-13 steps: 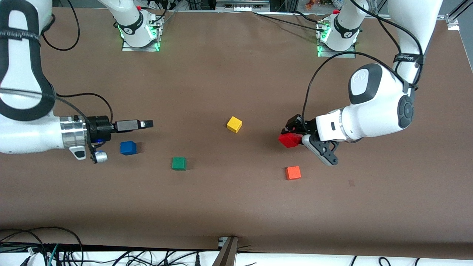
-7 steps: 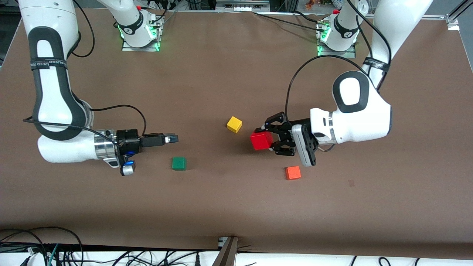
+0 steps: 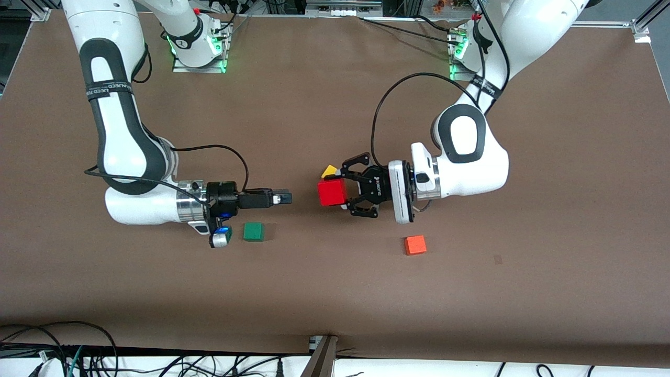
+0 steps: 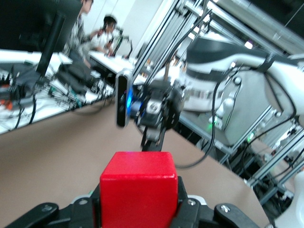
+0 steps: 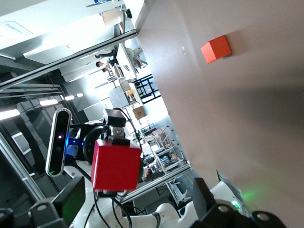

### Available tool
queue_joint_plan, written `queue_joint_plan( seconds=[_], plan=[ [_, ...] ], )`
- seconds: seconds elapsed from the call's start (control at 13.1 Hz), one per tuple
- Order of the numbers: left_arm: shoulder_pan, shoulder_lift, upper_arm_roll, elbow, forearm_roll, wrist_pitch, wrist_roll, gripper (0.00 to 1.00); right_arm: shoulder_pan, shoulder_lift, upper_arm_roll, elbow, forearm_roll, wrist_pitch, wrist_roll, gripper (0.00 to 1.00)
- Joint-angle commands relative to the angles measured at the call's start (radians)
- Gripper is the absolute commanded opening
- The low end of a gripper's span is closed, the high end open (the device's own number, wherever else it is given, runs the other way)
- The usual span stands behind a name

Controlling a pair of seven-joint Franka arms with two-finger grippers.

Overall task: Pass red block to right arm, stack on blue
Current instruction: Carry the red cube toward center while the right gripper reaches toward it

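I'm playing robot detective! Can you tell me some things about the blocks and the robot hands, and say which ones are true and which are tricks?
1. The left gripper is holding the red block up in the air. True.
2. The right gripper already has the red block. False: it is close to the block, but a gap shows between them.
3. The green block sits on the table. True.
4. The orange block is stacked on the green block. False: it lies alone on the table, nearer the left arm's end.
5. The yellow block is lying in full view. False: the red block and left gripper cover part of it.
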Motion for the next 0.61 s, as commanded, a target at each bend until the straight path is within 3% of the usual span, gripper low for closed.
queue_joint_plan(
  seconds=[0.0, 0.54],
  plan=[
    [-0.016, 0.033, -0.002, 0.028, -0.093, 0.009, 0.145, 0.04, 0.030, 0.005, -0.004, 0.006, 0.045, 0.037, 0.018, 1.00],
    [-0.036, 0.051, 0.000, 0.028, -0.128, 0.011, 0.188, 0.04, 0.045, -0.012, -0.004, 0.009, 0.047, 0.055, 0.085, 1.00]
  ],
)
